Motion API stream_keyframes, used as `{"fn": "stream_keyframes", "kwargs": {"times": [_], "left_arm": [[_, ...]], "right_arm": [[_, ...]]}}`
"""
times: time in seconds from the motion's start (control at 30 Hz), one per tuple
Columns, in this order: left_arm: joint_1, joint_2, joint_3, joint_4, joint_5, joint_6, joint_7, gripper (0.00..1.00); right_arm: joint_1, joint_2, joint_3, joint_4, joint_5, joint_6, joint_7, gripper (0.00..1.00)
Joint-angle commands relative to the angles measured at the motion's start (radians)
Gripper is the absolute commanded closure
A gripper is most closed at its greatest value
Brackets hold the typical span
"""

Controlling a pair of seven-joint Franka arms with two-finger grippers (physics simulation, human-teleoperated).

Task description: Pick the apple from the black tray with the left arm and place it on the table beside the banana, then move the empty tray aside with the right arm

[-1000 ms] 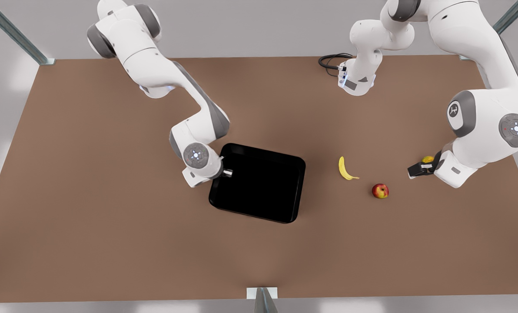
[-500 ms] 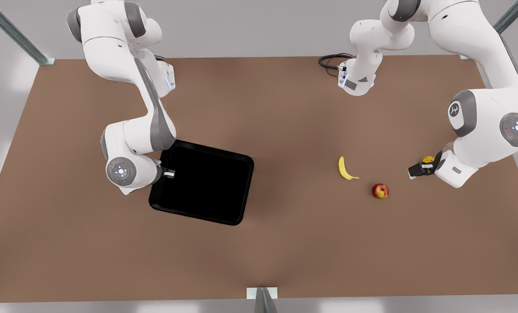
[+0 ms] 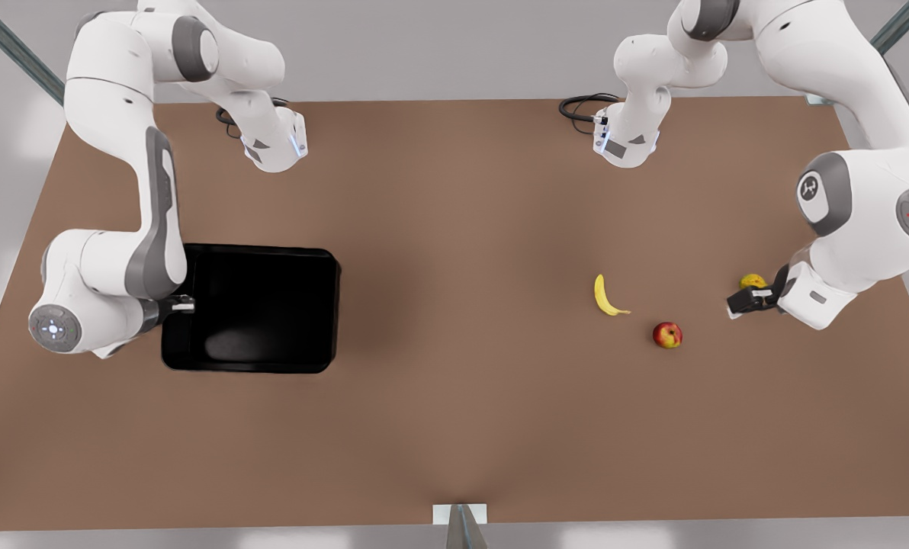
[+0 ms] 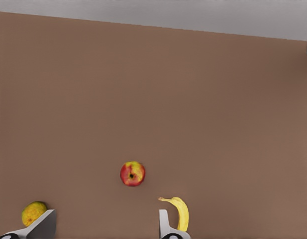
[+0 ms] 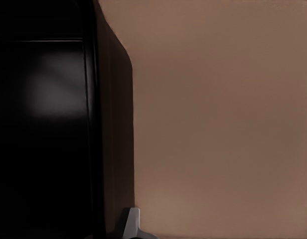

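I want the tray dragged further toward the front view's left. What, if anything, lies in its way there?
Nothing visible does. The black tray, held at its rim by the right gripper, has only bare table beyond it; that arm's own links hang there.

Right claw (image 3: pixel 187 305) sits low on the front view's left, wrist turned sideways, fingers closed on the near rim of the black tray (image 3: pixel 256 309); one fingertip (image 5: pixel 132 224) shows in the right wrist view. That arm folds back on itself, elbow out past the counter (image 3: pixel 454 427) edge. Left claw (image 3: pixel 738 303) on the front view's right hangs low, fingers spread apart with nothing between them, forearm angled down from a high elbow.
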Motion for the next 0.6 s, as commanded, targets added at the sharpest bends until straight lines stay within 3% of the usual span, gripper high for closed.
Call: {"fn": "stream_keyframes", "kwargs": {"times": [0.0,0.2,0.27,0.57], "left_arm": [[0.038,0.000,0.003,0.010,-0.048,0.002,-0.005,0.00],[0.041,0.014,-0.008,0.042,-0.053,-0.001,0.021,0.00],[0.044,0.014,-0.005,0.042,-0.042,-0.011,0.247,0.00],[0.038,0.025,-0.006,0.059,0.006,0.002,0.250,0.00]], "right_arm": [[-0.033,0.002,0.035,0.000,-0.059,-0.003,-0.383,1.00],[-0.064,0.114,0.035,-0.002,-0.060,0.083,-0.385,1.00],[-0.071,0.144,0.029,0.000,-0.060,0.123,-0.385,1.00],[-0.062,0.227,0.029,0.015,-0.060,0.236,-0.385,1.00]]}}
